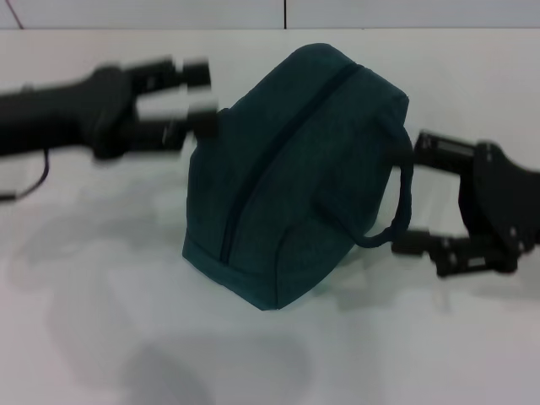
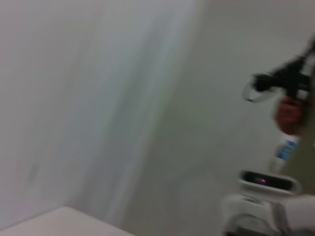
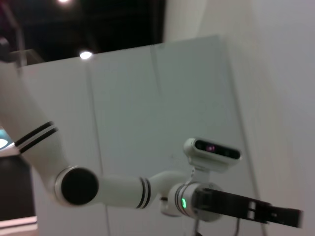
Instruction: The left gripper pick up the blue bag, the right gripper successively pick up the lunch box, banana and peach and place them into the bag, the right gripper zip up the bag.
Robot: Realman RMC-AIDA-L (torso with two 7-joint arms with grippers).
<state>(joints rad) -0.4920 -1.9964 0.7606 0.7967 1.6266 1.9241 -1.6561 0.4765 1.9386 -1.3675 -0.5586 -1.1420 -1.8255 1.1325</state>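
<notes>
blue bag [image 1: 291, 173]: we see it mid-counter, zip closed, no lunch box, banana or peach visible | left tool [image 1: 198, 93]: fingers apart, beside bag's far-left top, touching nothing | right tool [image 1: 415, 194]: apart, straddling handle | we judge packing done, release left

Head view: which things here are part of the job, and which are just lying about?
Job things:
bag, zipped, on the table
left pincer, open beside it
right pincer, open by the handle

Lying about:
nothing; no lunch box, banana or peach shows
</notes>
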